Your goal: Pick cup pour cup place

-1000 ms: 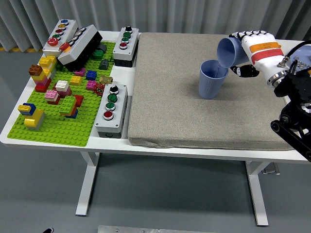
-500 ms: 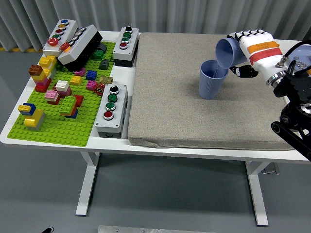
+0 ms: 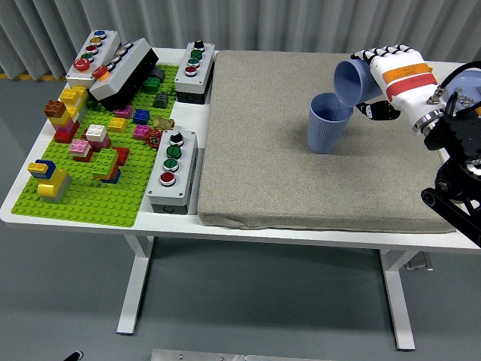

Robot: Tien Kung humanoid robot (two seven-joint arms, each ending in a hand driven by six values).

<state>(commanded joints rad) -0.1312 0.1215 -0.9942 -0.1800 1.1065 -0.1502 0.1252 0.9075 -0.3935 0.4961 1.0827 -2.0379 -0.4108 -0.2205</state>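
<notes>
Right white-gloved hand (image 3: 392, 75) clasping tilted blue ribbed plastic cup (image 3: 352, 81), mouth angled down-left directly over upright matching blue cup (image 3: 328, 122) on grey fabric mat (image 3: 255, 150); long axis steeply tipped, rims nearly touching.

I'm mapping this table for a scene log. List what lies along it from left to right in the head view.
Green brick baseplate with coloured bricks → button box at the baseplate's right edge → grey mat → upright blue cup on the mat → tilted blue cup above it → right hand holding the tilted cup.
</notes>
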